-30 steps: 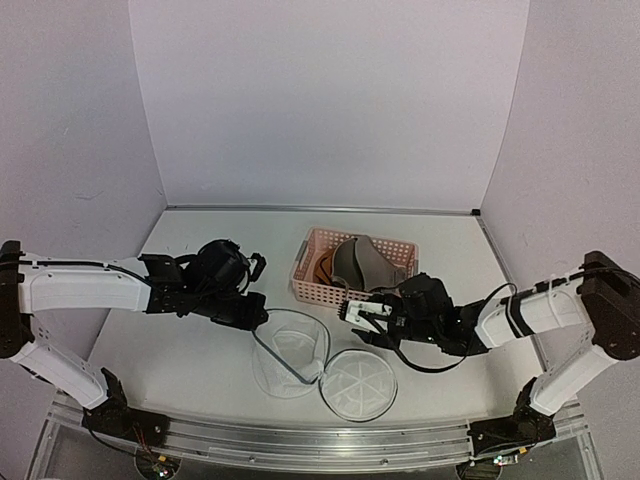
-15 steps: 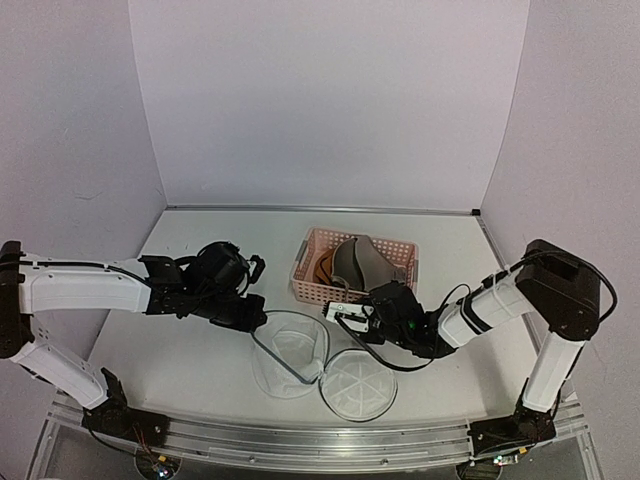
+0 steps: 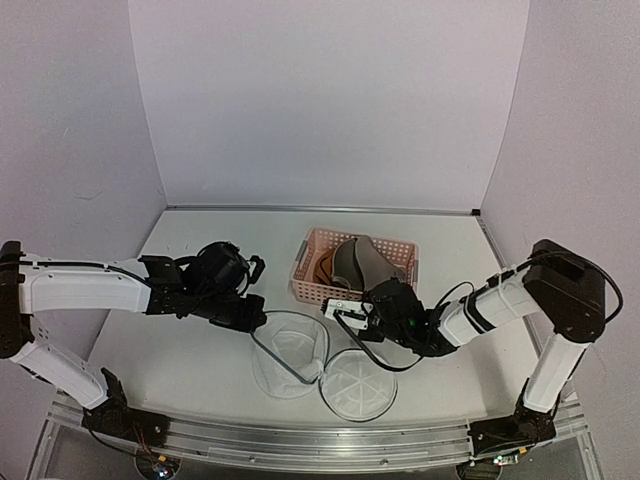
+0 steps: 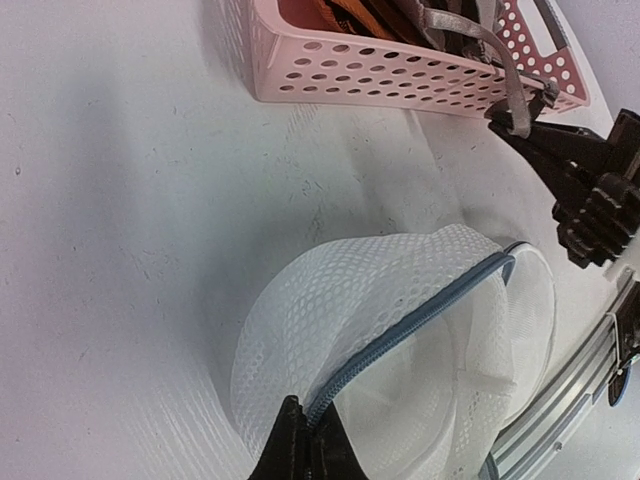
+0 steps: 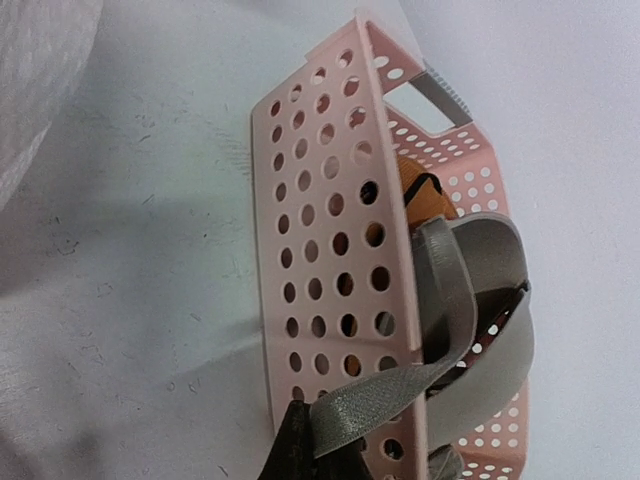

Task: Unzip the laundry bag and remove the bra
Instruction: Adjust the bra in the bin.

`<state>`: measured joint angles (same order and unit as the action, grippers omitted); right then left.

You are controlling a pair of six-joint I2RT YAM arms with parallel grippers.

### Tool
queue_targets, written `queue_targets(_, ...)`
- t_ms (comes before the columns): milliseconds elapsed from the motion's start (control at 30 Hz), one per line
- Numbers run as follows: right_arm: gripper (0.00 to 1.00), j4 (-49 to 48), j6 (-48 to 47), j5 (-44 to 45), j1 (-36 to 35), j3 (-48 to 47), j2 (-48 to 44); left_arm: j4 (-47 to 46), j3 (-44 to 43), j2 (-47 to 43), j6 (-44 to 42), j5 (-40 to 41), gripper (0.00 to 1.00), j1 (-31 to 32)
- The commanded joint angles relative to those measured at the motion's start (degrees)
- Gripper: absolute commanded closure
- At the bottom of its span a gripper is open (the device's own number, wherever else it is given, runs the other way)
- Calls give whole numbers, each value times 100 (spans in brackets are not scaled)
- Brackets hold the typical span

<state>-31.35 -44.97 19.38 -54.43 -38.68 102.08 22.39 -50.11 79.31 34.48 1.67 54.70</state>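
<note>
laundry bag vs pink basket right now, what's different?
The laundry bag is white mesh, unzipped, looks empty; the pink basket is rigid perforated plastic holding the bra. Left gripper pinches the bag's rim; right gripper pinches a bra strap at the basket. Both have holed walls.

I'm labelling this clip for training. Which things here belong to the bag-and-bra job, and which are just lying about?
Belongs to the job:
- laundry bag, lid open, rim pinched by the left pincer
- bra, lying in the basket, strap pinched by the right pincer

Just lying about:
- pink basket, merely holding the bra
- table
</note>
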Motion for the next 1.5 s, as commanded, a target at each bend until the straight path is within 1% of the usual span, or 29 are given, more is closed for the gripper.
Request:
queue_targets(0, 100, 270, 279, 7, -39, -354, -908, -26, -86, -171, -72, 55, 100, -28)
queue_targets(167, 100, 928, 290, 172, 26, -935, -1233, -19, -128, -135, -100, 26, 100, -29)
queue_targets(267, 100, 1356, 367, 57, 246, -1400, -1179, -18, -126, -126, -97, 11, 100, -28)
queue_targets(500, 100, 2518, 551, -234, 888, -2713, -367, -20, -61, -223, -56, 13, 100, -29)
queue_targets(567, 100, 2785, 631, -358, 1083, -3003, -142, -18, -34, -275, -42, 17, 100, -29)
queue_targets(733, 96, 3348, 587, -631, 1337, -3523, 354, -19, 23, -370, -12, 46, 100, -29)
queue_targets(800, 92, 3577, 607, -755, 1392, -3667, 515, -10, 24, -359, -11, 31, 100, -29)
queue_targets(900, 80, 3703, 689, -905, 1428, -3679, 589, -24, 37, -338, -3, 18, 100, -29)
queue_targets(1033, 67, 3746, 785, -934, 1461, -3635, 522, -17, 7, -273, -11, -15, 100, -29)
queue_targets(1233, 59, 3883, 944, -879, 1458, -3575, 240, -19, -57, -184, -40, -44, 100, -29)
queue_targets(1400, 53, 4257, 1122, -888, 1468, -3635, -59, -20, -78, -145, -57, -68, 100, -29)
queue_targets(1467, 50, 4409, 1235, -1018, 1462, -3637, -227, -16, -87, -144, -62, -70, 100, -29)
